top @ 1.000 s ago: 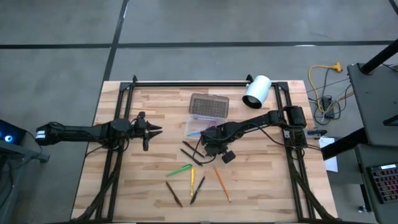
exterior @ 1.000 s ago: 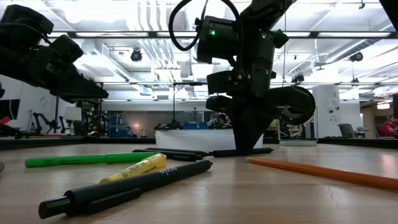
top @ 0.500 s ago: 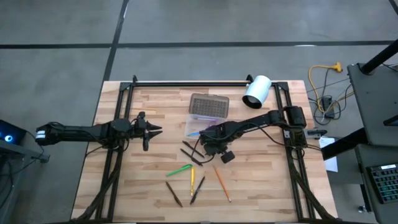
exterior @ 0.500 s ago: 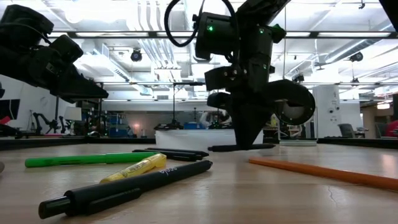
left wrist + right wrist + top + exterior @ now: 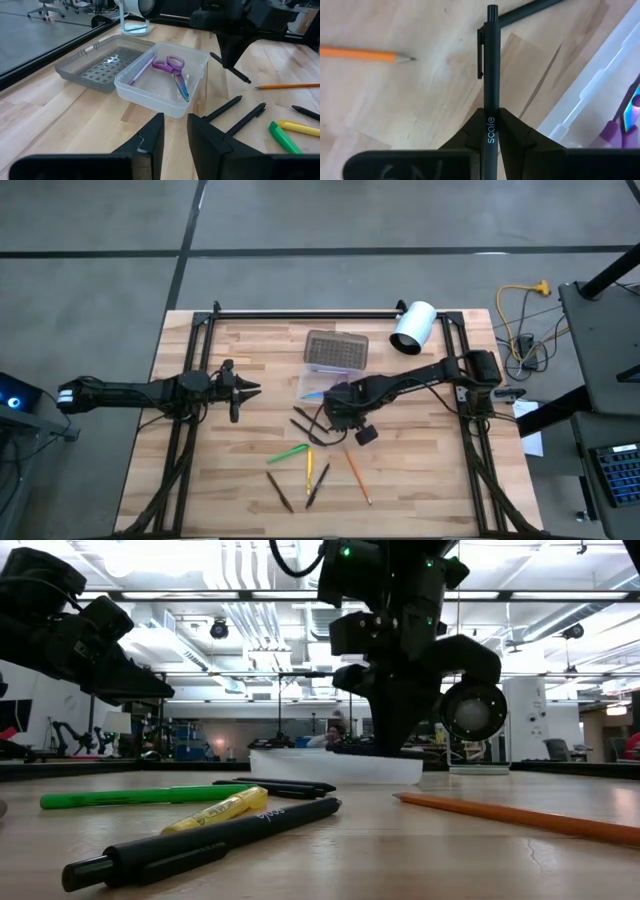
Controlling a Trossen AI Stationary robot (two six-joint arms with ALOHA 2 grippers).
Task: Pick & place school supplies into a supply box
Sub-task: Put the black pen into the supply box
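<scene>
My right gripper (image 5: 338, 414) points down, shut on a black pen (image 5: 490, 60), a little above the table beside the supply box (image 5: 322, 382). The box is a translucent tray (image 5: 165, 85) with purple scissors (image 5: 175, 71) and a bluish pen (image 5: 142, 70) inside; its grey lid (image 5: 335, 349) lies open on the far side. Other school supplies lie flat on the wood: a green pen (image 5: 288, 452), a yellow one (image 5: 309, 470), an orange pencil (image 5: 357, 474), and dark pens (image 5: 305, 426). My left gripper (image 5: 246, 388) hovers at the left, open by a narrow gap, holding nothing. My right gripper pinches the black pen's barrel (image 5: 490, 121) between its two fingers, at the printed word, about mid-length (image 5: 231, 66). The fingers (image 5: 515, 131) come from above, pointing steeply down, and lie across the pen. The pen hangs level, clear of the table, clip end forward.
A white cylinder (image 5: 413, 327) lies at the far right of the table. Black frame rails (image 5: 300, 312) run along the far edge and both sides. In the low view a black pen (image 5: 200, 843) lies nearest the front edge.
My right gripper has risen, staying shut on the black pen. The pen, which lay on the table a second ago, is now lifted clear and level, at about the height of the box's rim.
</scene>
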